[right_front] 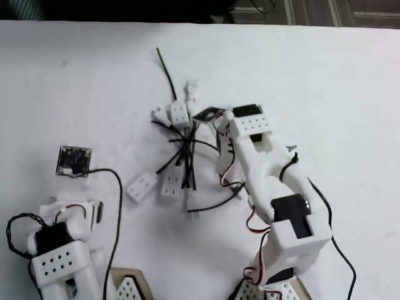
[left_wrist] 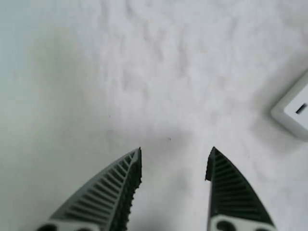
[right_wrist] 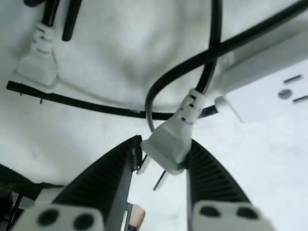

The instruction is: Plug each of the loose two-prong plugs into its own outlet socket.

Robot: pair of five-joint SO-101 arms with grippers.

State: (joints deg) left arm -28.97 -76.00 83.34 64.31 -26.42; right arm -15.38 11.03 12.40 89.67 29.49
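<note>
Right gripper (right_wrist: 164, 142) is pinching a plug (right_wrist: 169, 136), but the prongs point back at the wrist, away from the outlet (right_wrist: 269, 91) just beside it.

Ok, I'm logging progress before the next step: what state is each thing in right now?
White two-prong plug with black cable: unplugged, prongs bare.
Right pincer: shut on that plug.
Left pincer: open, empty.
White plastic outlet block: visible socket empty.
</note>
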